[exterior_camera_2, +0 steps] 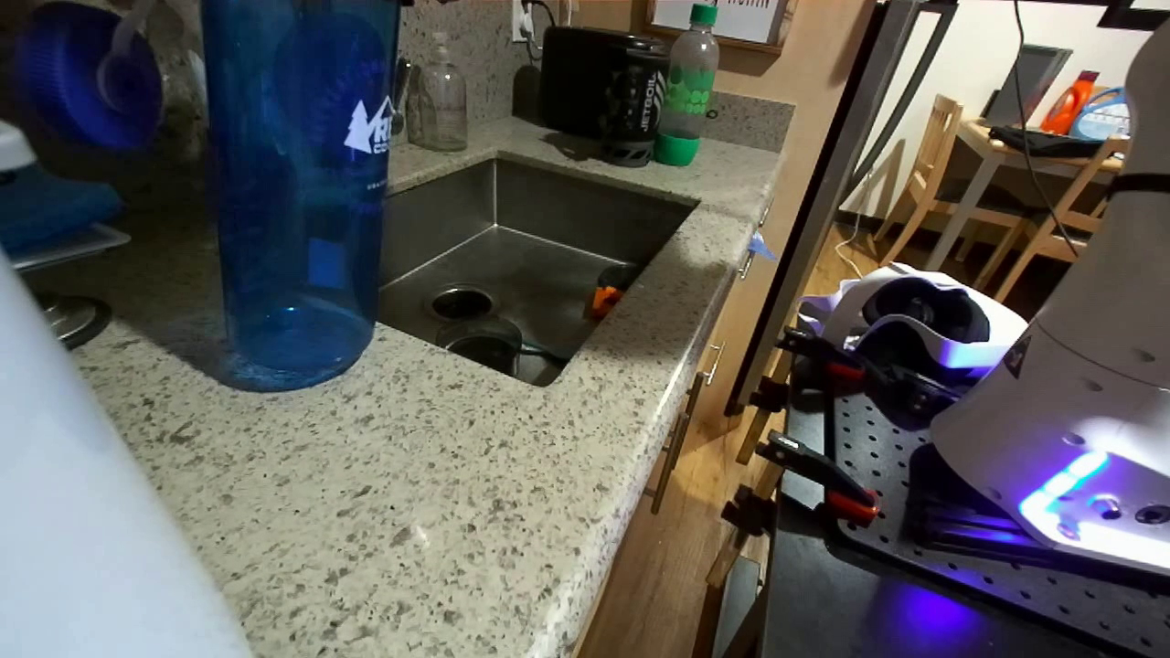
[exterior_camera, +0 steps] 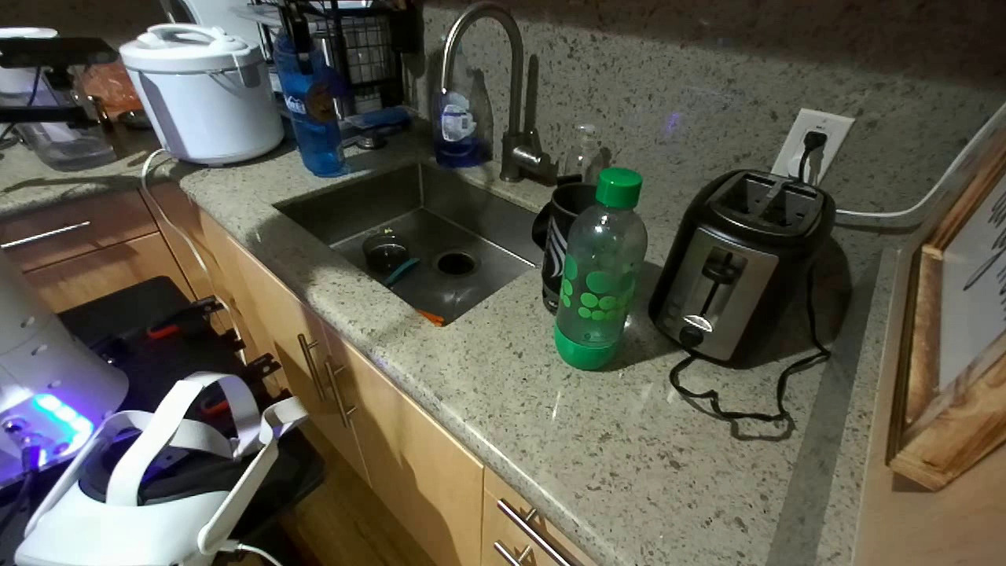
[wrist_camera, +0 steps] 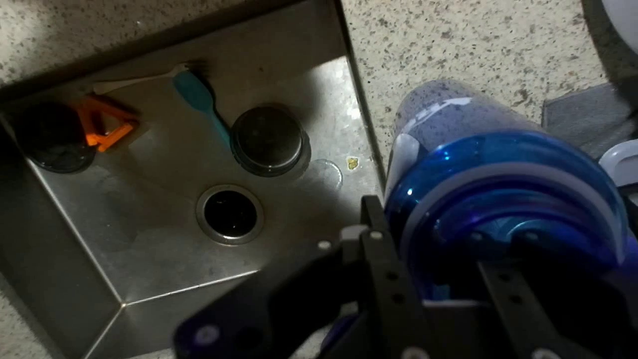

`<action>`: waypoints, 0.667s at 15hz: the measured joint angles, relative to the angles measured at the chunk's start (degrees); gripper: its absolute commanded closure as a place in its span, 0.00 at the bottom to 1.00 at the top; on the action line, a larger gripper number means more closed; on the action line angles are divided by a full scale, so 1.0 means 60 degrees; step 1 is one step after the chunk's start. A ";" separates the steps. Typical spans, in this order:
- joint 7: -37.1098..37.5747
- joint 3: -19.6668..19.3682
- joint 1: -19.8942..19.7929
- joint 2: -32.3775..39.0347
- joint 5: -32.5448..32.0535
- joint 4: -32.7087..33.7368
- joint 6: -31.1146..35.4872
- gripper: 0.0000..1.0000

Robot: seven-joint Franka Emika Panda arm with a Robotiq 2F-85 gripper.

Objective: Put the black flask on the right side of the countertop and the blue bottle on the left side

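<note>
The translucent blue bottle [exterior_camera: 314, 130] stands upright at the left end of the sink, uncapped, with its dark blue lid [exterior_camera_2: 87, 73] hanging beside it. From above in the wrist view, the open mouth of the blue bottle [wrist_camera: 503, 154] faces me. My gripper [wrist_camera: 428, 232] is closed at the rim, one finger [wrist_camera: 386, 269] along the outside and the opposite one over the mouth; its tip is lost in shadow. On the countertop [exterior_camera: 503, 409], right of the sink, stands the black flask [exterior_camera_2: 631, 105]. It is partly hidden by the green bottle [exterior_camera: 601, 275] in an exterior view.
The steel sink [exterior_camera: 354, 208] holds a dark round container, an orange piece and a teal utensil. A black-and-silver toaster [exterior_camera: 739, 267] trails its cord at the far right. A white cooker [exterior_camera: 204, 102] sits left of the blue bottle; the faucet [exterior_camera: 515, 86] and blue soap bottle [exterior_camera: 460, 141] are behind.
</note>
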 measured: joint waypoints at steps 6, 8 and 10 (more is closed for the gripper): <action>-0.0026 0.0011 0.0008 0.0049 0.0135 0.0000 0.0000 0.94; -0.0025 0.0021 0.0014 0.0064 0.0121 0.0000 0.0000 0.94; 0.0002 0.0048 0.0047 0.0088 -0.0002 -0.0001 0.0000 0.94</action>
